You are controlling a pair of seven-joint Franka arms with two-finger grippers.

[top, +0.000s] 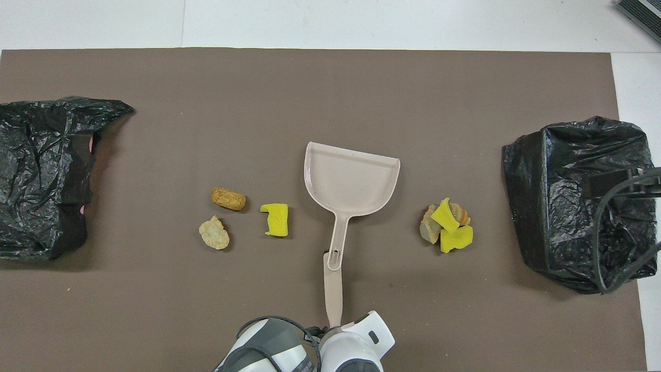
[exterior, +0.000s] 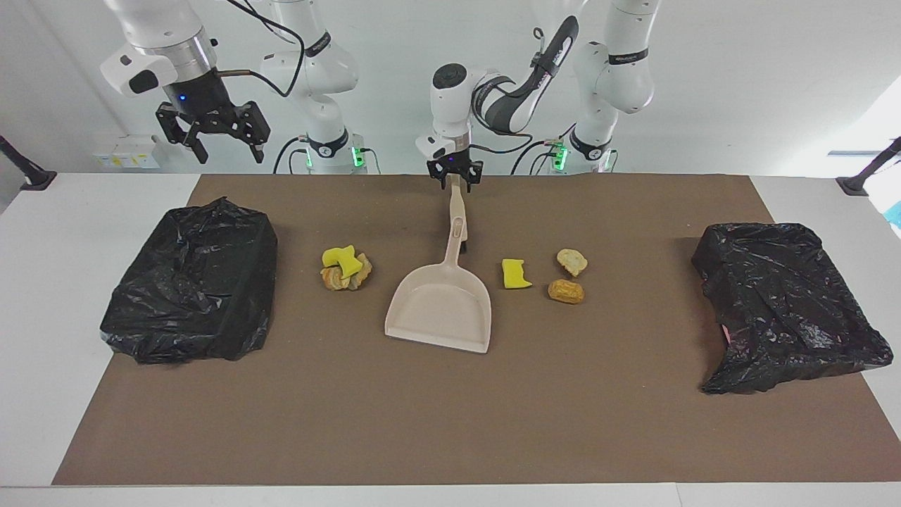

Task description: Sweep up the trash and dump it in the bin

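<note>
Facing view, dial centred on the dustpan, twelve toward the robots.

1. The right gripper (exterior: 224, 144) hangs high in the air at ten o'clock. Its jaws are spread wide and hold nothing. The overhead view shows it over the black-bagged bin (exterior: 190, 289).
2. That bin sits at nine o'clock, at the right arm's end of the brown mat (exterior: 450, 422), well apart from everything else.
3. The trash is in two groups. The first is a heap (exterior: 345, 269) of yellow foam chunks and tan lumps, packed together between nine and ten o'clock, near the pan but not touching it.
4. The beige dustpan (exterior: 440, 303) lies flat at mid-mat. Its mouth faces six o'clock and its handle points to twelve. The tray is bare.
5. The left gripper (exterior: 455, 176) is low at twelve o'clock, with its jaws closing on the end of a beige stick (exterior: 456, 201). The stick runs toward six and overlaps the pan's handle. I cannot tell whether the two are joined.
6. The second group lies loose around two o'clock. A single yellow chunk (exterior: 516, 274) is just beside the pan's shoulder. Further out are a pale lump (exterior: 571, 261) and a brown lump (exterior: 566, 291), close together but apart.
7. A second bagged bin (exterior: 788, 303) sits at three o'clock, at the left arm's end, with its liner crumpled.
</note>
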